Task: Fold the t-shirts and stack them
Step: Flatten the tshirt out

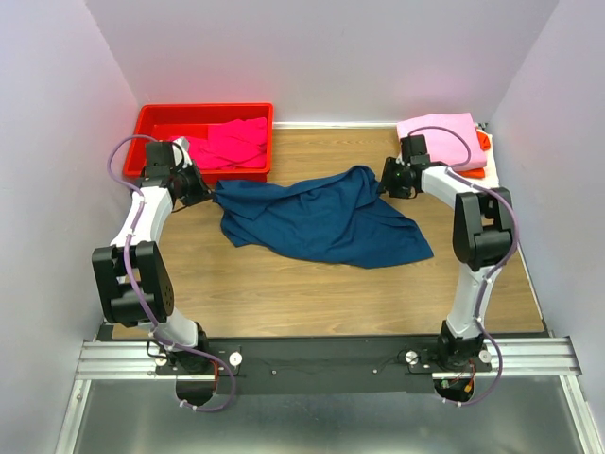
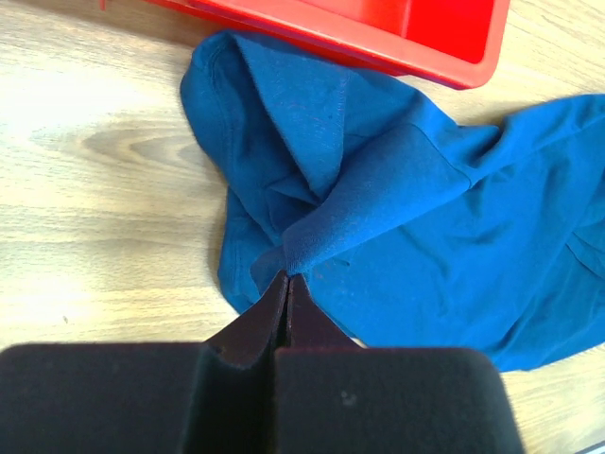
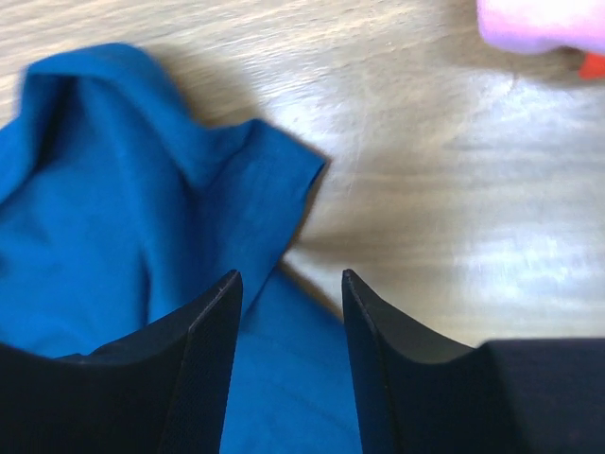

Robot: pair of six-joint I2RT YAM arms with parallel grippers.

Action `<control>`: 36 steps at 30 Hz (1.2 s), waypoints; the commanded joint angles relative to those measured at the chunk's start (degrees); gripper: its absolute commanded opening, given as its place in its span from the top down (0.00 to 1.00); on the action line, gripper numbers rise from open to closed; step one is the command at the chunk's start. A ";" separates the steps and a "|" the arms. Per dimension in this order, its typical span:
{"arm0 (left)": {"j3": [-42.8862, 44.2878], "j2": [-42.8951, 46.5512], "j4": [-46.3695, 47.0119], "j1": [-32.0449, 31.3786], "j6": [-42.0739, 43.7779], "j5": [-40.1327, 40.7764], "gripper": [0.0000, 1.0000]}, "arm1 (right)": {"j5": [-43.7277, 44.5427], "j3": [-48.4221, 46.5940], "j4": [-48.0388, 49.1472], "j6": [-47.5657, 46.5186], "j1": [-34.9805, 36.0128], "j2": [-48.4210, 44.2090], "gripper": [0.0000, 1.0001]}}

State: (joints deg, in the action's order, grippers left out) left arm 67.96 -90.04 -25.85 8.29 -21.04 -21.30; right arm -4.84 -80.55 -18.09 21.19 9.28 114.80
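On a wood-grain worktop (image 1: 284, 293), the left pincer (image 2: 286, 282) is clamped tight on a ribbed fold of the navy tee (image 1: 321, 222). The tips of its dark fingers are buried in the cloth. The right pincer (image 3: 288, 279) stands with its jaws apart astride the tee's opposite edge, though the soft focus of the wrist view hides whether the pads touch fabric. The tee lies crumpled mid-worktop between the two arms, and its outline is lost in soft cotton folds. Behind it at far left, a glossy red bin (image 1: 156, 123) holds rumpled magenta tees (image 1: 236, 142), partly screened by the left arm. At far right lies a flat pink tee (image 1: 440, 132), with only a sliver of orange cloth (image 1: 484, 142) showing beneath it.
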 commanded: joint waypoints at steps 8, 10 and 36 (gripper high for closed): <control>0.33 -0.22 -0.17 0.50 0.91 -1.55 1.00 | 0.71 -6.72 2.79 -0.89 -0.49 8.68 0.50; 0.41 -0.31 -0.43 0.58 1.00 -1.46 1.00 | 1.06 -7.86 2.79 -1.15 -0.49 9.38 0.50; 9.90 1.53 7.21 0.85 -1.90 -2.52 1.00 | 7.91 -11.90 1.83 -1.68 -1.63 -3.42 1.00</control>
State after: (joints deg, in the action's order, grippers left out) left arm 73.10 -90.76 -24.27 8.58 -21.32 -21.98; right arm -2.13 -88.71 -15.97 20.01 8.69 121.16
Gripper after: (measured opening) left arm 0.006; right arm 0.007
